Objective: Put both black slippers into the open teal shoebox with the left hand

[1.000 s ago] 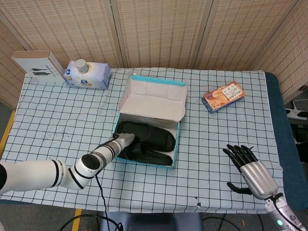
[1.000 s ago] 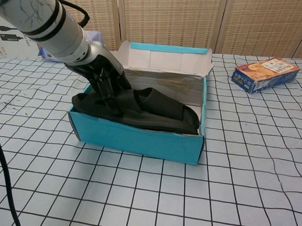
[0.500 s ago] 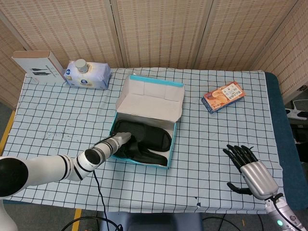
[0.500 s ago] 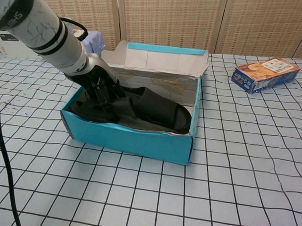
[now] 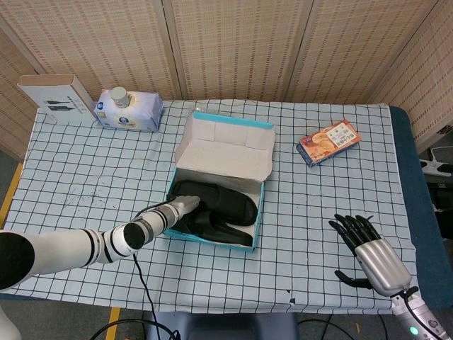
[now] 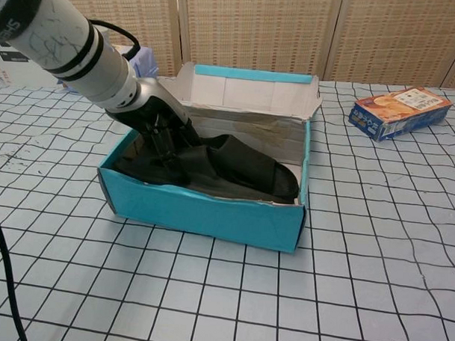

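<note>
- Your left hand (image 6: 160, 123) reaches from the left of the frame down into the open teal shoebox (image 6: 211, 211), its fingers pressed into the black slippers (image 6: 235, 167) at the box's left end; whether they grip a slipper or only rest on it, you cannot tell from either view
- In the head view the same left hand (image 5: 180, 207) sits at the box's lower-left corner, with the white arm trailing off to the lower left of the frame
- Both slippers lie inside the shoebox (image 5: 258, 212), dark against its pale lining, one overlapping the other; the box stands near the centre of the checked tablecloth (image 5: 85, 184) with its lid flap up toward the back
- Your right hand (image 5: 368, 248) shows at the lower right of the head view, well apart from the box, fingers spread and holding nothing
- An orange snack box (image 5: 328, 142) lies to the right of the shoebox, a wipes pack (image 5: 129, 110) and a white carton (image 5: 55, 98) at the upper left
</note>
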{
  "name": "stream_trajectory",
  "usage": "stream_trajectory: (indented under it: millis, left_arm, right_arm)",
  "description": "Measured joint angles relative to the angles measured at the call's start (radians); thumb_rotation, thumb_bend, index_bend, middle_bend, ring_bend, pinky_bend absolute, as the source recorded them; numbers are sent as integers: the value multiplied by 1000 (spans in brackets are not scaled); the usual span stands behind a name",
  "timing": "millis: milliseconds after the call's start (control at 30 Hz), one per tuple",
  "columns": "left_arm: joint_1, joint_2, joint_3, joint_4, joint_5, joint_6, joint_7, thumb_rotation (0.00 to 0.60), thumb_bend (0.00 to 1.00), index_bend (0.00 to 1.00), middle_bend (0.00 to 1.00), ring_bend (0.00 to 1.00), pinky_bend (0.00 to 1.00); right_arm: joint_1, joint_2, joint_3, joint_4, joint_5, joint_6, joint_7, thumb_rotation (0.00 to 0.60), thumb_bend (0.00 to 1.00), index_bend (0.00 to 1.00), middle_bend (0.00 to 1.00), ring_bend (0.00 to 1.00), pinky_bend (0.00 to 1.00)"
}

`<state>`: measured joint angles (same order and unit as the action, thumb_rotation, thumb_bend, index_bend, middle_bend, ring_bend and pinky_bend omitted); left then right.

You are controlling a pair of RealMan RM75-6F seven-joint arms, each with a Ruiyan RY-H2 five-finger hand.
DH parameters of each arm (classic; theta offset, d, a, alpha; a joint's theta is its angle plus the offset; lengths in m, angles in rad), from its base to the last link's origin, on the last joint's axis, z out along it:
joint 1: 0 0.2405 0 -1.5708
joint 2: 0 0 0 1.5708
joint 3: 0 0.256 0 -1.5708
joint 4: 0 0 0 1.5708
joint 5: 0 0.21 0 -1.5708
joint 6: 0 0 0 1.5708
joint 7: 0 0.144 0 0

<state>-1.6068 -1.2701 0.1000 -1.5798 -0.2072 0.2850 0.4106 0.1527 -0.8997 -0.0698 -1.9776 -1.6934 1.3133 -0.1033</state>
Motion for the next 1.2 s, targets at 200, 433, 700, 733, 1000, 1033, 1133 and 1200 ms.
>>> stream_trajectory:
  millis: [200,433,700,733,1000,1033,1133,1200]
  left_arm:
    - [44,17,-30,-42,165,49,-105,600,427,4,0,0,90]
    - [77,51,-60,-105,290,98,-181,600,416,0,0,0,84]
    - [161,111,-131,-202,463,184,-266,600,426,47,2,0,158]
    - [171,114,-137,-209,479,193,-271,600,427,52,4,0,167]
    - [318,157,-167,-343,750,356,-301,600,429,96,94,46,221]
    - [347,162,-163,-360,802,379,-302,600,430,96,96,46,198]
    - [443,173,-139,-406,991,457,-298,600,429,100,89,13,107]
    - [511,171,-113,-423,1127,524,-282,600,428,129,107,0,67]
  right_arm:
    - [-4,7,-1,1,-4,10,9,525,152,0,0,0,0]
    - [-4,8,-3,4,-4,7,15,526,152,0,0,0,0]
    - [-2,5,-5,8,-8,5,21,524,153,0,0,0,0]
    - [-2,5,-5,8,-8,5,21,525,153,0,0,0,0]
    - [0,9,-2,16,-1,3,32,524,153,0,0,0,0]
    - [1,9,-2,15,-1,3,32,525,153,0,0,0,0]
    - [5,5,-2,14,-3,-4,32,525,153,0,0,0,0]
    - [7,1,-3,14,-5,-9,32,525,153,0,0,0,0]
